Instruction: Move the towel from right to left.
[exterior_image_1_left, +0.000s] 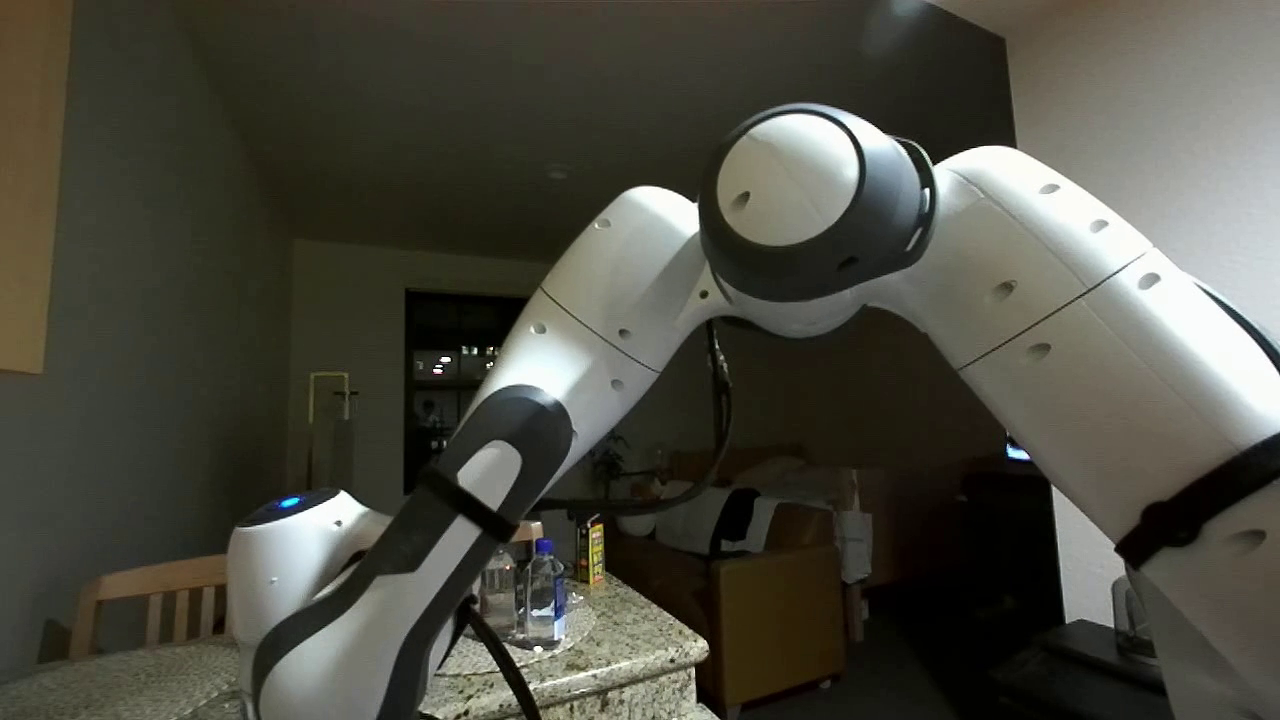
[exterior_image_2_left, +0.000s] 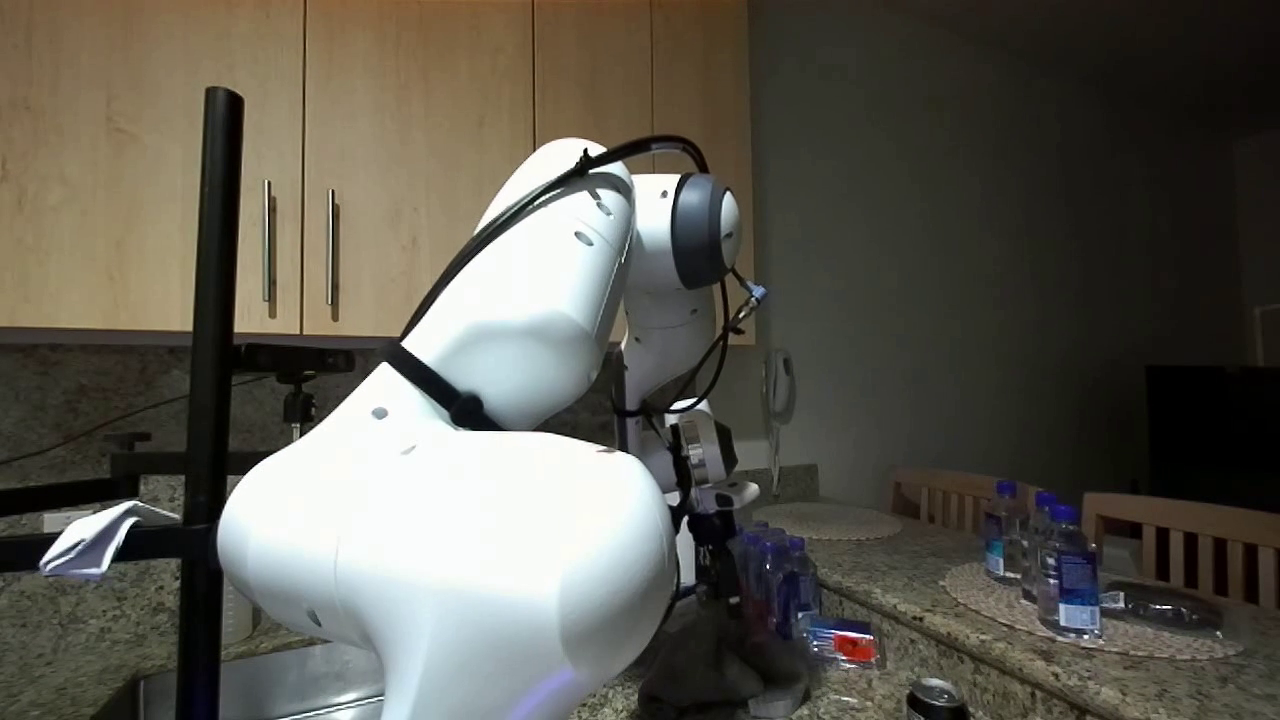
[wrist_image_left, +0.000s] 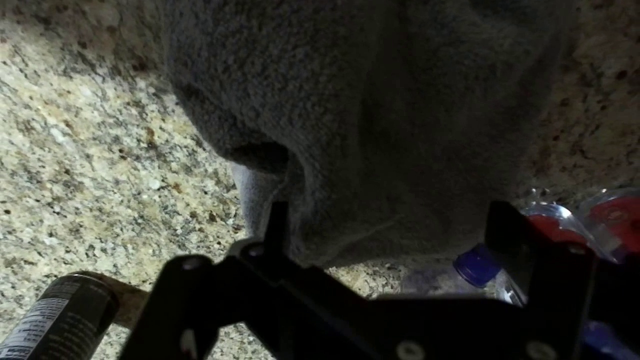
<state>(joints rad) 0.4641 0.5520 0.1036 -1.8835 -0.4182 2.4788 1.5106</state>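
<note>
Found grey towel (wrist_image_left: 350, 110) bunched on counter (wrist_image_left: 140, 190), upper middle of wrist frame. Observed gripper (wrist_image_left: 389, 215) spread wide at lower middle, holding nothing. Judged likely just after release, with pickup and leftward carry done and only retreat outstanding; could not rule out transfer still to come.

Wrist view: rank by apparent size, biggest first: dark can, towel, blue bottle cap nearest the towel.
1. Towel: by far the largest, running off the top edge.
2. Dark can: lower left, partly cut off by the frame.
3. Blue bottle cap: clearly smallest.
</note>
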